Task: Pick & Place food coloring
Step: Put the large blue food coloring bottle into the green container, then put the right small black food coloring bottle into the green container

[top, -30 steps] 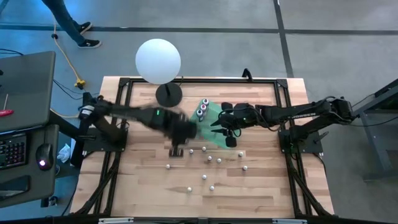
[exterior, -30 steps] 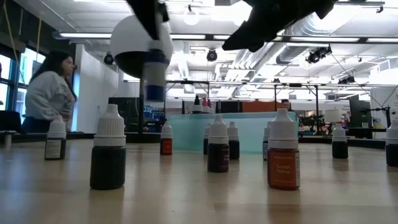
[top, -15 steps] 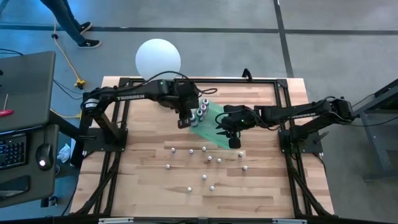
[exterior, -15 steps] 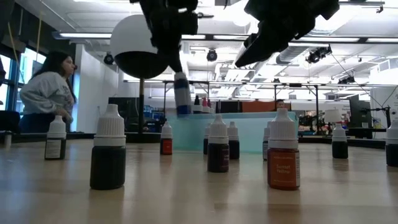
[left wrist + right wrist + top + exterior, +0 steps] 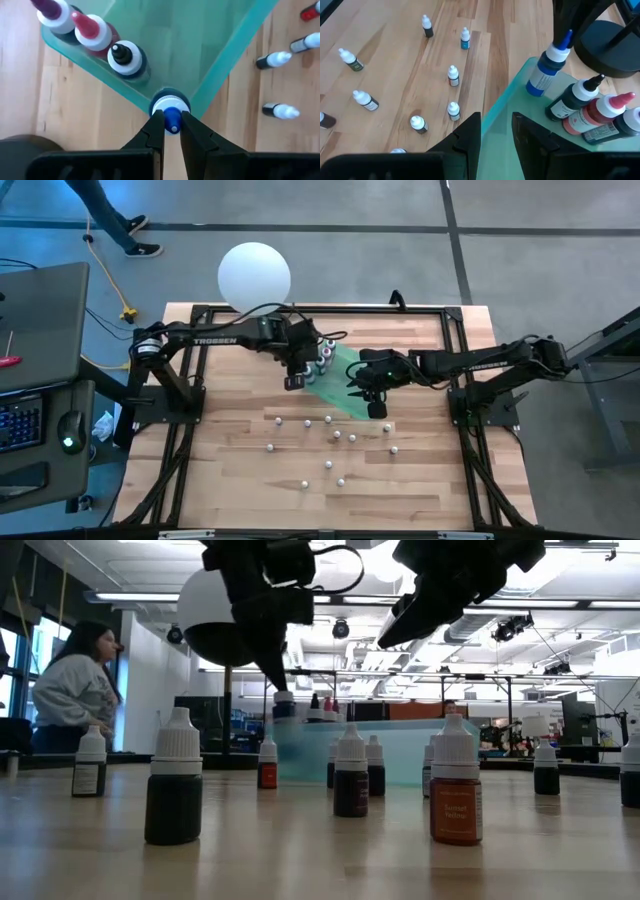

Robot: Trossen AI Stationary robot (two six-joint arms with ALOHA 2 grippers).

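Placing step: left tool (image 5: 170, 122) clenches the blue-tipped bottle (image 5: 171, 107) over the green tray (image 5: 200, 45) corner; next, release it.

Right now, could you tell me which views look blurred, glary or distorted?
Low view: nearest bottles soft, ceiling lights flare behind the left gripper. Left wrist view: crisp on the blue-tipped bottle it pinches. High view: even, no motion blur. Right wrist view: green tray semi-transparent.

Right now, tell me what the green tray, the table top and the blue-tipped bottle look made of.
Green tray: looks like translucent frosted plastic or acrylic; the wood shows faintly through it.
Table top: pale wood planks with visible grain and seams, matte.
Blue-tipped bottle: seemingly soft whitish plastic with a blue nozzle, pinched at the tip by the left gripper.
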